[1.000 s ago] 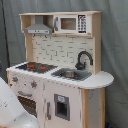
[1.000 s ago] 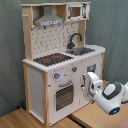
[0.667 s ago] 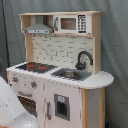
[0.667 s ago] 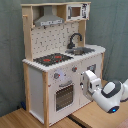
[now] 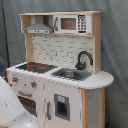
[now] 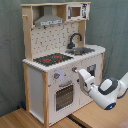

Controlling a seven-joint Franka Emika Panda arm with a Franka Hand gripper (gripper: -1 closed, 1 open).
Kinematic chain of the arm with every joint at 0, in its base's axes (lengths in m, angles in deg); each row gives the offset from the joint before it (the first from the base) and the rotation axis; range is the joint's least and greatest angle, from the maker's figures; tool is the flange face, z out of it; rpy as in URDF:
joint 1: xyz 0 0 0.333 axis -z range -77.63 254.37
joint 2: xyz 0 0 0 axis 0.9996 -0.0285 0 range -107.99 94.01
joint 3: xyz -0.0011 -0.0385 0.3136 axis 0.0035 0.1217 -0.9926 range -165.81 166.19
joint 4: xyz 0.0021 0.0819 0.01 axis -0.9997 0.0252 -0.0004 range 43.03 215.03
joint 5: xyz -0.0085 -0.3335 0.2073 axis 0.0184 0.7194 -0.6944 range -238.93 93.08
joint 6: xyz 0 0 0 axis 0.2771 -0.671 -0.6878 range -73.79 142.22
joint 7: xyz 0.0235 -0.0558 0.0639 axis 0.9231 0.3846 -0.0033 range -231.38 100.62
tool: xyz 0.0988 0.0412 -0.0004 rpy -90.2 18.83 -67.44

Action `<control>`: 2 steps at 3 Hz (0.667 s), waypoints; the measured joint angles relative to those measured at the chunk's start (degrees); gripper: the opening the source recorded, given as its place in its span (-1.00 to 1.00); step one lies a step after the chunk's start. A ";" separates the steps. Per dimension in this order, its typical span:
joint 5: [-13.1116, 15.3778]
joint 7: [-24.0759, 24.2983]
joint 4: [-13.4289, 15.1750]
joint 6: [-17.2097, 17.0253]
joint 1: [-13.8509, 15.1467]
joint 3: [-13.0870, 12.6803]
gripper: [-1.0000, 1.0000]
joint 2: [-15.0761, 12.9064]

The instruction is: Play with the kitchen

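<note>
In both exterior views we see the kitchen (image 5: 60, 70) (image 6: 62, 60) standing on a wooden floor (image 6: 20, 119) by a gray curtain (image 6: 10, 50). Its black stovetop (image 6: 52, 59) sits beside the sink (image 6: 82, 50) on the counter. The gripper (image 6: 80, 74) in the second exterior view is at the kitchen's front, just right of the oven door (image 6: 65, 95). We cannot tell if it is open or holding anything.

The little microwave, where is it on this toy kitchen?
The microwave sits in the top shelf, right of the hood in both exterior views, above the faucet.
</note>
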 joint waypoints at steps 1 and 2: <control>2.89 -5.34 -0.77 2.05 1.29 0.17 1.00 0.01; 5.93 -10.40 -1.43 4.66 3.11 0.17 1.00 0.02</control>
